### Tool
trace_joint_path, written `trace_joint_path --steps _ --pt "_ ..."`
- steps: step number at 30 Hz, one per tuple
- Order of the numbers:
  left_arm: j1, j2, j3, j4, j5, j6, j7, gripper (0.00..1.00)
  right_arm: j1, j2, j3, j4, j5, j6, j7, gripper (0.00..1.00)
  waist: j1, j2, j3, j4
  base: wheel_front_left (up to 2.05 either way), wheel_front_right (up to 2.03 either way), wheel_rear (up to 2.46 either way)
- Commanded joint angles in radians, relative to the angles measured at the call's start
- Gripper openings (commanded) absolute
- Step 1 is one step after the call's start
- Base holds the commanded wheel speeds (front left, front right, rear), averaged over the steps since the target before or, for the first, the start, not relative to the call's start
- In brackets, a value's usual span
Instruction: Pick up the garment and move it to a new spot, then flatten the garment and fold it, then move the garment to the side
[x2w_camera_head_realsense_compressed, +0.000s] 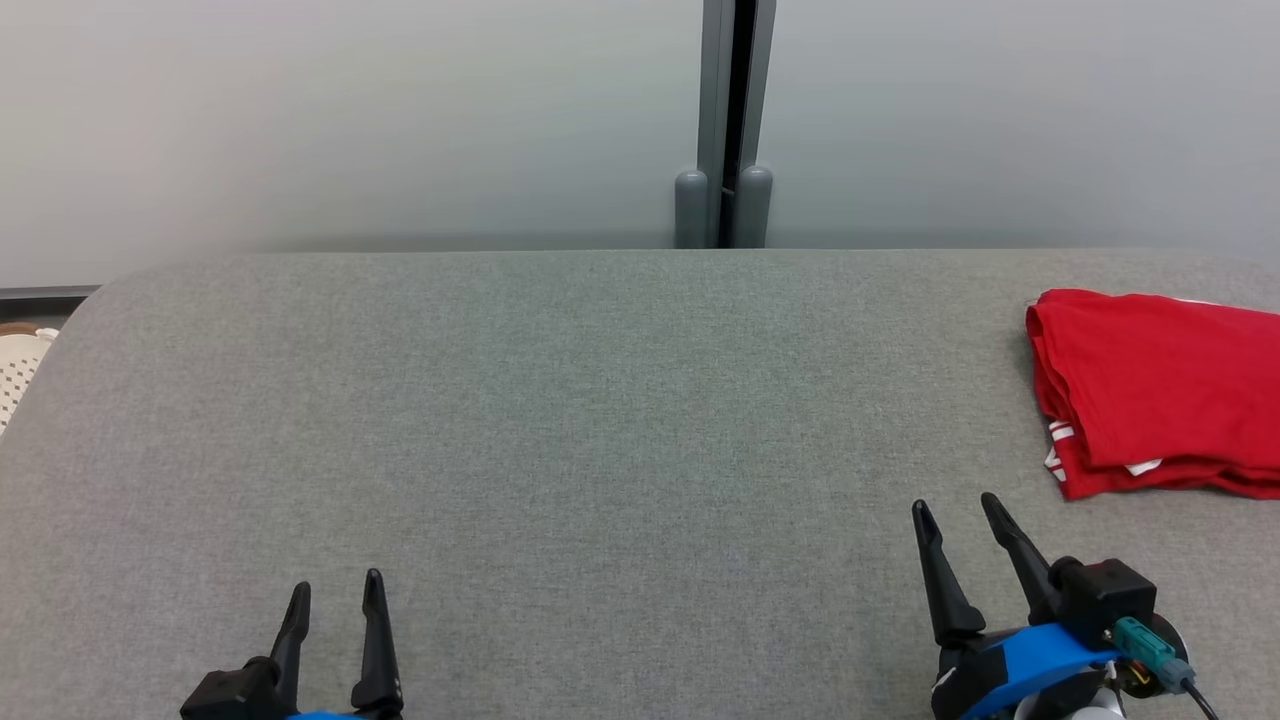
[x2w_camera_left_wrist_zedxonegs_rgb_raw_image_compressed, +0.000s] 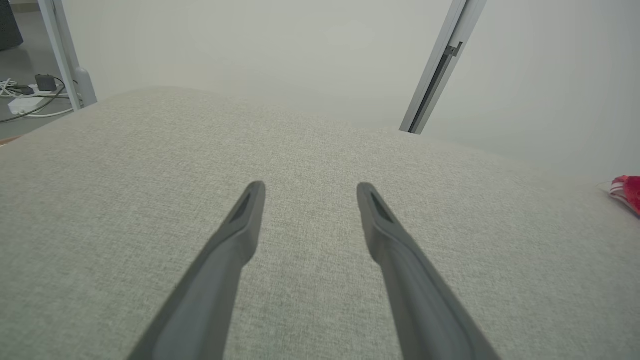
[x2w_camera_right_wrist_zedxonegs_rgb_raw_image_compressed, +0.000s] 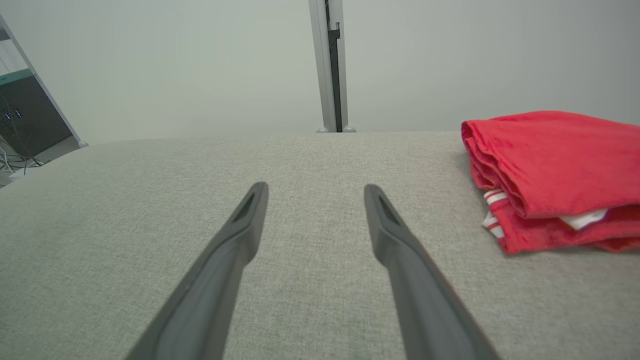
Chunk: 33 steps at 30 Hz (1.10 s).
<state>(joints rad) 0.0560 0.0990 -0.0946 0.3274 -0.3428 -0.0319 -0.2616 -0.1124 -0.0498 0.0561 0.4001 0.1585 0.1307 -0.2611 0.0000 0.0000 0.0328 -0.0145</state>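
A red garment (x2w_camera_head_realsense_compressed: 1160, 385) with white trim lies folded in a neat stack at the right edge of the grey fabric table (x2w_camera_head_realsense_compressed: 560, 420). The right wrist view has the garment (x2w_camera_right_wrist_zedxonegs_rgb_raw_image_compressed: 555, 165) at its right, and a sliver of the garment (x2w_camera_left_wrist_zedxonegs_rgb_raw_image_compressed: 627, 191) shows at the far right of the left wrist view. My right gripper (x2w_camera_head_realsense_compressed: 957, 508) hovers open near the front, to the left of the garment and apart from it, nothing between its fingers. My left gripper (x2w_camera_head_realsense_compressed: 336, 588) stands open at the lower left, holding nothing, over bare cloth.
A grey partition wall with a vertical post (x2w_camera_head_realsense_compressed: 735, 120) runs behind the table. A white perforated basket (x2w_camera_head_realsense_compressed: 20, 365) sits off the table's left edge. Cables and a power strip (x2w_camera_left_wrist_zedxonegs_rgb_raw_image_compressed: 30, 97) lie on the floor beyond the left corner.
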Motion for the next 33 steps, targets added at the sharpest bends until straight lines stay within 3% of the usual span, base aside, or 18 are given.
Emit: trace_joint_path --steps 1,4,5,9,33 --pt "-0.006 0.007 -0.001 -0.001 0.003 -0.001 -0.005 1.0 0.007 -0.002 -0.003 0.001 0.0 0.0 -0.005 1.0 0.0 0.0 0.0 0.001 0.0 0.0 0.0" --pt "-0.01 0.008 -0.004 -0.012 0.008 -0.004 -0.005 1.0 0.006 -0.002 -0.006 0.003 -0.003 0.0 -0.005 1.0 0.0 0.0 0.001 0.002 0.0 0.0 0.0" --pt "0.0 0.001 -0.006 -0.01 0.003 -0.004 0.0 0.0 0.0 0.0 -0.003 0.002 0.0 0.0 0.0 0.0 0.0 0.0 0.002 0.002 0.0 0.0 0.0" --pt "0.008 -0.009 -0.01 0.019 -0.004 -0.004 0.007 0.0 0.006 0.001 -0.001 0.034 0.006 0.0 0.007 0.0 0.0 0.0 0.002 0.003 0.0 0.0 0.0" --pt "-0.046 -0.021 0.055 -0.012 -0.372 -0.032 0.114 0.0 0.005 0.0 -0.051 -0.024 0.427 0.0 0.113 0.0 0.0 0.0 -0.004 0.005 0.0 0.0 0.0"
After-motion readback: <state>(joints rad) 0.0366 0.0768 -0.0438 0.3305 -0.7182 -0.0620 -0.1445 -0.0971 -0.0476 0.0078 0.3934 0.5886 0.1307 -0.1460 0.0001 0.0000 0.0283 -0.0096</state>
